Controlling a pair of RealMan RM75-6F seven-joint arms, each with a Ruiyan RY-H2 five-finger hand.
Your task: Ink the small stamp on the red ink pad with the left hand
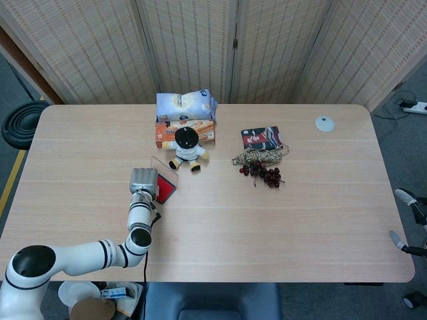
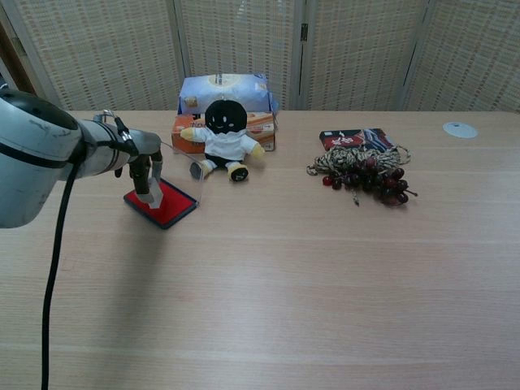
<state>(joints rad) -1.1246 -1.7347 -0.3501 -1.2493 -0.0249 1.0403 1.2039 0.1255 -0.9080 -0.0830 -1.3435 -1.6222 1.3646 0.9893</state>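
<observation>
Red ink pad [image 2: 168, 206], dark-red grapes [image 2: 375, 184], black-headed white-shirted doll [image 2: 223, 139].

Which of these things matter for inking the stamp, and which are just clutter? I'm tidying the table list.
Job: left hand holding the small stamp, red ink pad.

Lying about: doll, snack box, blue pack, dark packet, berry string, white disc.
</observation>
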